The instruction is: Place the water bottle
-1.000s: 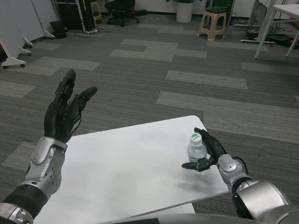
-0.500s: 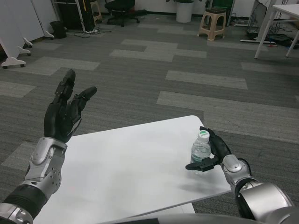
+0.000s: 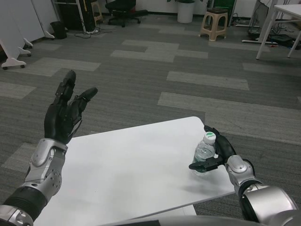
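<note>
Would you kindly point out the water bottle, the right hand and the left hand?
water bottle (image 3: 203, 151), head view, on its clear body.
right hand (image 3: 217, 151), head view, on its palm.
left hand (image 3: 62, 117), head view, on its palm.

bottle (image 3: 204, 153) lower part hidden by right hand (image 3: 217, 153), far desk (image 3: 287, 14) cropped

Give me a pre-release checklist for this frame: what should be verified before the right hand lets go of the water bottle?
1. Right hand holds the water bottle: ok.
2. Bottle upright, cap on top: ok.
3. Bottle base resting on the table: cannot tell.
4. Bottle's margin from the table's right edge: not ok, it stands near the edge.
5. Left hand raised, fingers apart, away from the bottle: ok.
</note>
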